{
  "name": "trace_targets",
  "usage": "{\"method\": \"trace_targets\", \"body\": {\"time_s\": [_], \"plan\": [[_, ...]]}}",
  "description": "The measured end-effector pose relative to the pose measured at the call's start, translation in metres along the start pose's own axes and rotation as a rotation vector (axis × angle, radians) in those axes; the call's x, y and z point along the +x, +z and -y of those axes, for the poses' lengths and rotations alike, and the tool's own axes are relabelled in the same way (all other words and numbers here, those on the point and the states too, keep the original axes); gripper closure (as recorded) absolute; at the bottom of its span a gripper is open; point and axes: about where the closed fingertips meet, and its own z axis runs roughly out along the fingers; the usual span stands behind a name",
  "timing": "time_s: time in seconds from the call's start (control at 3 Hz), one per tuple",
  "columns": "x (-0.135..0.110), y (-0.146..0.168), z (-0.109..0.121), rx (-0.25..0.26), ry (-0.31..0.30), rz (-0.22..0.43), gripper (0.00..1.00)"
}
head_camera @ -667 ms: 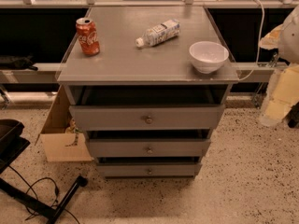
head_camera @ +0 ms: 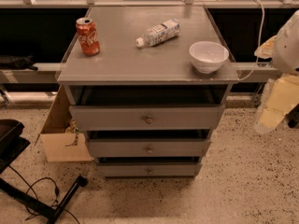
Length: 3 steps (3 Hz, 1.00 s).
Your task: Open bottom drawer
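A grey cabinet (head_camera: 117, 64) with three stacked drawers stands in the middle of the camera view. The bottom drawer (head_camera: 121, 171) is the slimmest grey front, lowest near the floor, with a small round metal knob (head_camera: 149, 171) at its centre. Its front sits close under the middle drawer (head_camera: 117, 148). The top drawer (head_camera: 103, 118) is the tallest and widest. My gripper (head_camera: 275, 106) shows as a cream and white shape at the right edge, to the right of the cabinet and well above and away from the bottom knob.
On the cabinet top stand a red soda can (head_camera: 88, 36), a lying plastic bottle (head_camera: 158, 32) and a white bowl (head_camera: 209, 56). A cardboard box (head_camera: 58, 141) sits on the floor to the left. A black stand base (head_camera: 51, 209) and cables lie at the lower left.
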Motion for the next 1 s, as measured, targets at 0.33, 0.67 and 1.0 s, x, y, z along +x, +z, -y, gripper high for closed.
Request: {"method": "trace_targets", "body": {"time_s": [0.33,0.67,1.0], "plan": [[0.003,0.021,-0.024,0.016,0.023,0.018,0.0],[0.016,0.074,-0.046,0.039,0.023,-0.008,0.0],[0.036,0.147,-0.07,0.019,-0.004,-0.081,0.0]]}}
